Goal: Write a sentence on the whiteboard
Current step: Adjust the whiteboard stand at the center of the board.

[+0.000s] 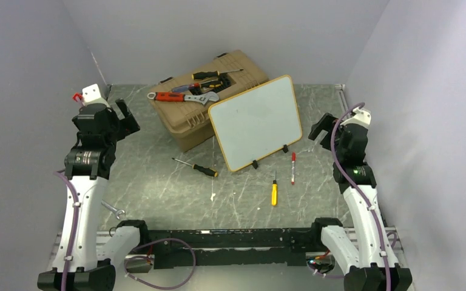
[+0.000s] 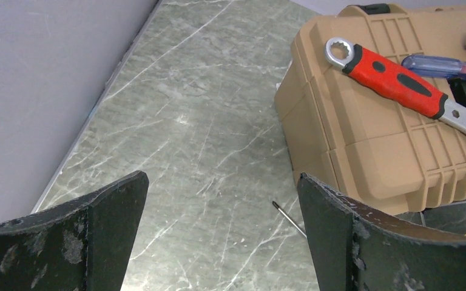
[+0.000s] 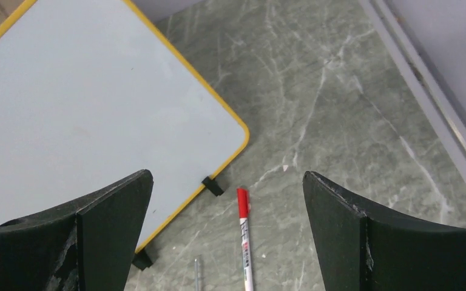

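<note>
The whiteboard [image 1: 255,122] stands tilted on two black clip feet, leaning against the tan toolbox [image 1: 209,103]; its face is blank, with no sentence on it. It also shows in the right wrist view [image 3: 85,103]. A red-capped white marker [image 1: 292,167] lies on the table in front of the board's right foot, and shows in the right wrist view [image 3: 244,236] between my open jaws. My right gripper [image 3: 226,188] is open and empty, above and right of the marker. My left gripper [image 2: 221,182] is open and empty at the far left [image 1: 121,118].
The toolbox lid holds a red-handled wrench [image 1: 179,97] and screwdrivers [image 1: 209,76]. A black-and-yellow screwdriver [image 1: 197,168] and a small yellow one [image 1: 273,191] lie on the green marble table [image 1: 158,182]. A metal piece [image 1: 113,210] lies near the left arm. Grey walls close three sides.
</note>
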You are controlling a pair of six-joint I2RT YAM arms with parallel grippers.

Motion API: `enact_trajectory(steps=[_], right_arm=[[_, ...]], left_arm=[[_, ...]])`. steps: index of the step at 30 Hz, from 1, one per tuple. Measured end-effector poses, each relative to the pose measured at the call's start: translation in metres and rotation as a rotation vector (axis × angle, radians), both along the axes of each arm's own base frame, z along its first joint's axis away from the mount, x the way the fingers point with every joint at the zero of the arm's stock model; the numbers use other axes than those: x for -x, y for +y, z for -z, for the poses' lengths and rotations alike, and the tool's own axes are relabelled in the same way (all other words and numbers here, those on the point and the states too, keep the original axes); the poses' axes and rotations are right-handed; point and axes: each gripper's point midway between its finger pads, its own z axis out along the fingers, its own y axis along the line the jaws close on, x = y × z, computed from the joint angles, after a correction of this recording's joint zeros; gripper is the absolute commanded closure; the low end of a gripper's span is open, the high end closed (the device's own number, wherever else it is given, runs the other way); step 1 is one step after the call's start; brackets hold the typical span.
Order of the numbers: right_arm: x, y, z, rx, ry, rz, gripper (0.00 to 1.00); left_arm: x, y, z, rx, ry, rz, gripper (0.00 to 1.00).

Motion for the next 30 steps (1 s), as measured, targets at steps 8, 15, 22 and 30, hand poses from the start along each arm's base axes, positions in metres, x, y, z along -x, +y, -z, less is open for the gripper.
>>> enact_trajectory(steps=[8, 15, 22, 30], right_arm=[[0.001, 0.031, 0.005, -0.004, 0.012, -0.185, 0.10], [0.008, 0.112, 0.049, 0.015, 0.128, -0.456, 0.19], [0.016, 0.177, 0.105, 0.031, 0.265, -0.635, 0.34], [0.018, 0.206, 0.161, 0.111, 0.399, -0.713, 0.42]], left_arm=[[-0.001, -0.001, 0.012, 0.005, 0.029, 0.003, 0.01], [-0.001, -0.004, 0.026, 0.035, 0.053, 0.000, 0.01], [0.000, -0.012, 0.028, 0.067, 0.057, 0.031, 0.01], [0.010, -0.017, 0.021, 0.081, 0.027, 0.060, 0.01]])
